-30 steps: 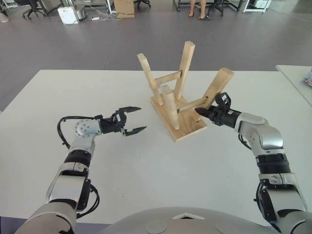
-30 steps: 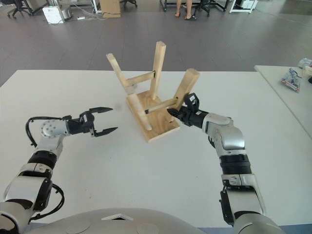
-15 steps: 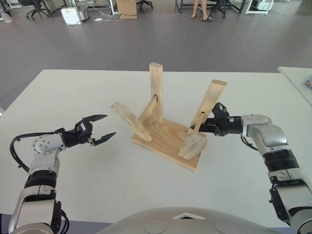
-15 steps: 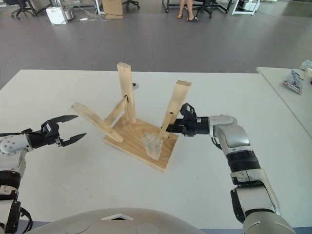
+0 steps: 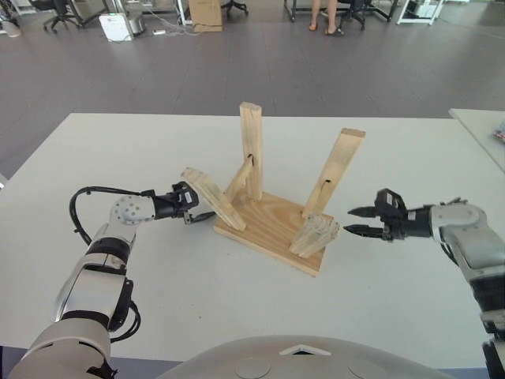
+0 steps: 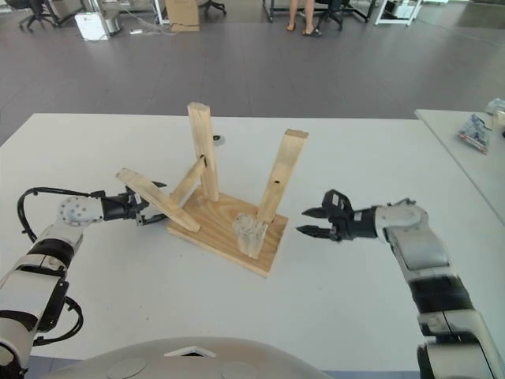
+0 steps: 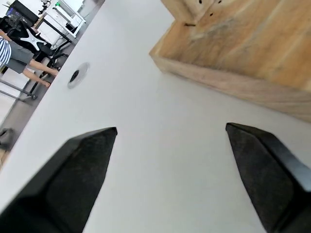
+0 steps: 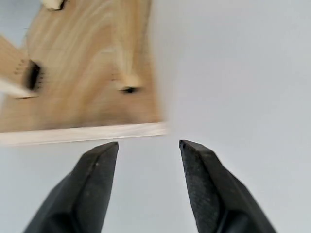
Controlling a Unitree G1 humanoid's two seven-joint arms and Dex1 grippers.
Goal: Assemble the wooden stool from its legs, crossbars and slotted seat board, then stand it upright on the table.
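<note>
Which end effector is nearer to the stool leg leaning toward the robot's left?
Left. The left end effector is right beside the leaning leg, open; the right end effector hovers apart, beyond the seat board's opposite edge.

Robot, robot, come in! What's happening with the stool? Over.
Left gripper open, by the tilted leg. Right gripper open, clear of the stool. Stool upside down, seat on the table.

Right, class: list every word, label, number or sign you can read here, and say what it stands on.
No text here can be read.
Wooden stool: bare wood, no label or number.
Packet at the far right: print too small to read.
Cardboard box on the floor: nothing legible.
</note>
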